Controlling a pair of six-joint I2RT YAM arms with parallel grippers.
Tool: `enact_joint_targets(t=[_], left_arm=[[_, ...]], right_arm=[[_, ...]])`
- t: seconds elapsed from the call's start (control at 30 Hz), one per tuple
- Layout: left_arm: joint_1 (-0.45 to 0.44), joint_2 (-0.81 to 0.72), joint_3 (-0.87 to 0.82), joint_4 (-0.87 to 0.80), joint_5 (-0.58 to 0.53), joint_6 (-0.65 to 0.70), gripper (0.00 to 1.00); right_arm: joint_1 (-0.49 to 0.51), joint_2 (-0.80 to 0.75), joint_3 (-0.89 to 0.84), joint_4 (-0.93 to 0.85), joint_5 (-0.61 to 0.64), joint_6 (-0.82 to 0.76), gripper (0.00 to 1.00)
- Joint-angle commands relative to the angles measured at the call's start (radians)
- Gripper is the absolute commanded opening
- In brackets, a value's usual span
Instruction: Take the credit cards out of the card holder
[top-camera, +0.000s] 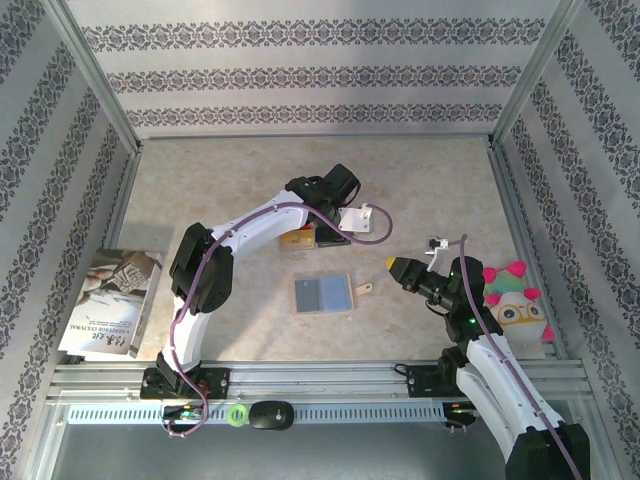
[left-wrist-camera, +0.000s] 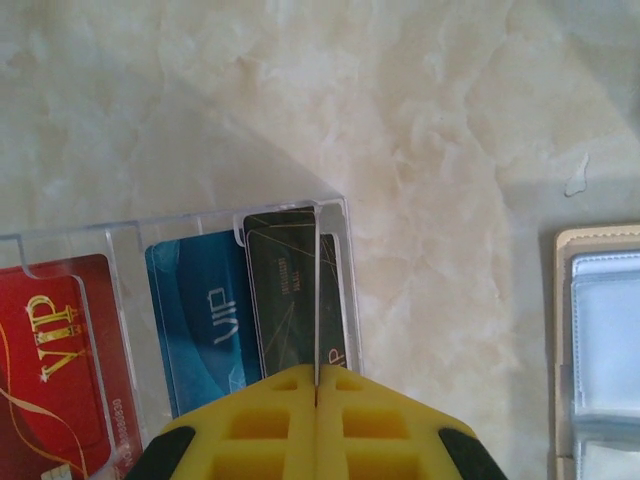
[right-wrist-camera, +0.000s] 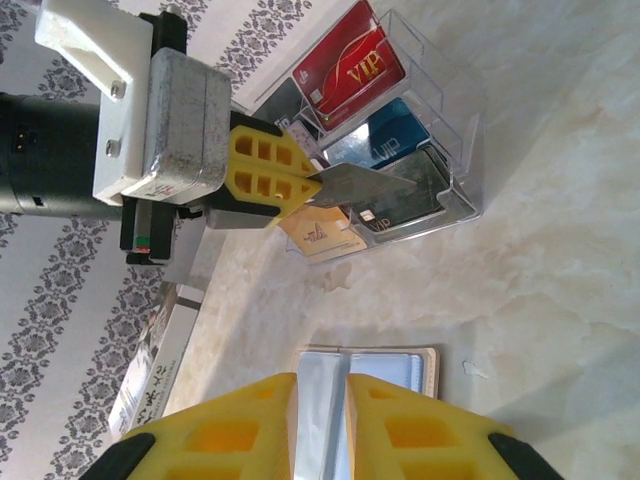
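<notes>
Fingers (left-wrist-camera: 250, 430) of the left gripper (left-wrist-camera: 316, 385) are clenched on a thin card (left-wrist-camera: 316, 290), gripped by one short end and held on edge over the end slot of a clear acrylic card rack (left-wrist-camera: 70, 243) near the middle of the table (top-camera: 440, 190). The upright hold probably lets the card drop straight into that slot. A black card (left-wrist-camera: 290, 300) already sits there, with a blue VIP card (left-wrist-camera: 205, 320) and a red VIP card (left-wrist-camera: 50, 340) in the slots beside it.

The card holder (top-camera: 323, 294) lies spread open and flat between the rack and the table's near edge. Its grey-blue panels face up and its strap tab (top-camera: 365, 290) points toward the right edge, likely so the pockets can be reached from above. Whether any card is left inside cannot be told.

The right gripper (top-camera: 396, 265) hangs apart from the holder on its right, jaws narrowly parted with nothing seen between them.

From the left wrist the held card is only a pale line. The right wrist view shows its grey face tilted over the rack, and an orange card (right-wrist-camera: 318, 235) at the rack's front. From overhead, a printed booklet (top-camera: 115, 300) lies at the left edge and a plush toy (top-camera: 515, 300) at the right edge.
</notes>
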Motion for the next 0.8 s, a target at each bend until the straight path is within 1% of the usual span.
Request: enact_joint_targets(t=[0.0,0.23,0.57,0.77], left_arm=[[-0.001,0.029,0.002,0.029,0.010,0.029,0.00],[0.013,0.051,0.009,0.032,0.002,0.009,0.00],[0.028,0.057,0.007,0.068,-0.052,-0.002,0.00],[0.037,0.056,-0.002,0.073,-0.050,-0.005,0.00]], right_arm=[[-0.011,-0.009,-0.006,0.013,-0.022,-0.015,0.21],[-0.018,-0.010,0.002,0.010,-0.033,-0.010,0.21],[-0.019,-0.009,0.008,0.013,-0.036,-0.005,0.21],[-0.019,-0.008,0.007,0.015,-0.037,-0.003,0.21]])
